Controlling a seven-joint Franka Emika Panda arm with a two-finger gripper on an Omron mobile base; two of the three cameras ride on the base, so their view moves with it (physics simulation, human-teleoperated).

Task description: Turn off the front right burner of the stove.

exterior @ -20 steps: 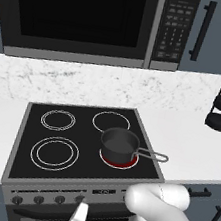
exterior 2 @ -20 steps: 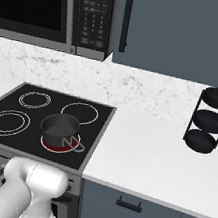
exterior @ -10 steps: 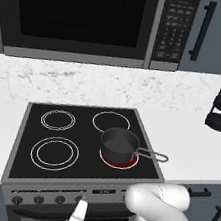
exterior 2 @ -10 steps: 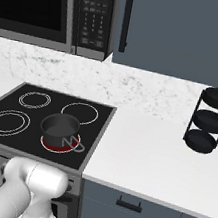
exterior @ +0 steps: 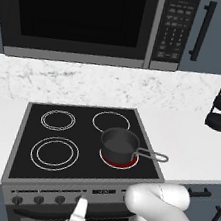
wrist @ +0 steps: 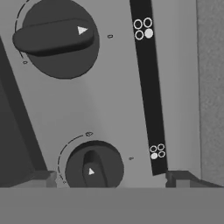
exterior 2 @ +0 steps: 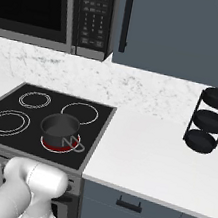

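1. The front right burner (exterior: 118, 159) sits at the near right corner of the stove (exterior: 84, 144), its centre glowing red, so by my judgement it is on and the task is not yet done.
2. A small dark saucepan (exterior: 120, 143), matte-sided with a thin wire loop handle pointing away from the stove's middle, stands on that zone and covers most of it.
3. The stove's top is smooth black glass with pale ring outlines; its front panel (wrist: 118, 96) is flat grey steel.
4. The claw (exterior: 78, 218) hangs below the stove's front edge, facing the panel, apparently to reach a knob.
5. A lower knob (wrist: 94, 168), round, dark and ridged, lies between the fingertips (wrist: 43, 178), which stand spread and clear of it; a second knob (wrist: 59, 37) lies beyond.
6. The stove is set into a plain white counter (exterior 2: 158, 160).
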